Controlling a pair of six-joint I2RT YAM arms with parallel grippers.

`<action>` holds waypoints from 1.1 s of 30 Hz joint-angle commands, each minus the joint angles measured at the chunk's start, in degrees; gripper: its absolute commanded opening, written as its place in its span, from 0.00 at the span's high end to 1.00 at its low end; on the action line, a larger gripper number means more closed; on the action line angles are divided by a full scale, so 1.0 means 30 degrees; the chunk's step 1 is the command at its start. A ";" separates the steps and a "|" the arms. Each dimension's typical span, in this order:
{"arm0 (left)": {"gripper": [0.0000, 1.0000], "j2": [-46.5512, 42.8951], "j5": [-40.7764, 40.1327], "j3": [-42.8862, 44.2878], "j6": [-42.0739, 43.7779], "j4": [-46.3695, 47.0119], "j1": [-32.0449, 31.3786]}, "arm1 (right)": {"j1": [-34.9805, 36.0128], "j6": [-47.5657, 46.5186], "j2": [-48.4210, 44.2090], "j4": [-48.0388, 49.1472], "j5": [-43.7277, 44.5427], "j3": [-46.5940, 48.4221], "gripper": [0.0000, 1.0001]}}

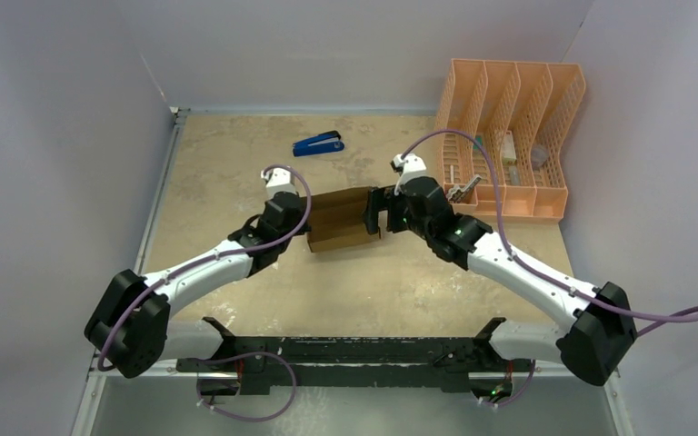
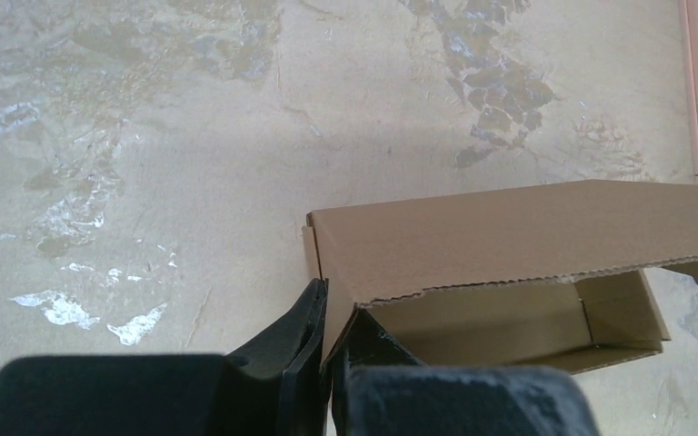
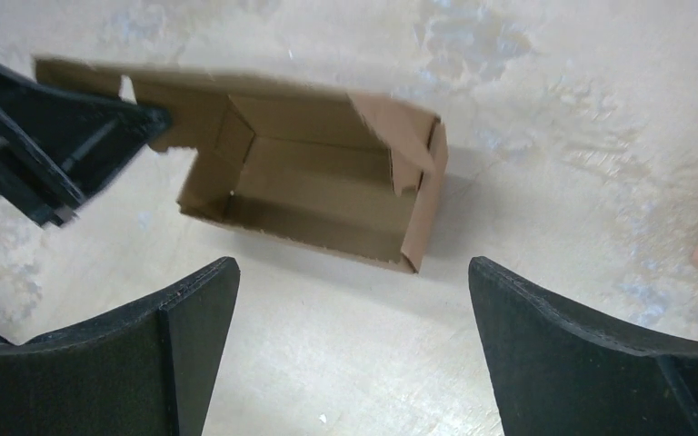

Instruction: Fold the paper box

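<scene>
The paper box [image 1: 344, 219] was clamped at one end by the left claw [image 2: 320, 338]. Just before its open side, long axis crosswise, the right claw [image 3: 353, 272] was spread apart.

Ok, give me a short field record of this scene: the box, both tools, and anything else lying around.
paper box: partly formed, one long side open, flap not tucked
left tool: shut on a wall of the box
right tool: open, holding nothing, facing the box's open side
other items: blue stapler, orange organizer
</scene>
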 commanded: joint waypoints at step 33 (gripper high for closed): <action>0.97 -0.0036 -0.0355 -0.1928 0.0839 0.3452 -0.1496 | -0.1708 0.9420 0.5294 -0.2428 -0.1419 0.4372 0.19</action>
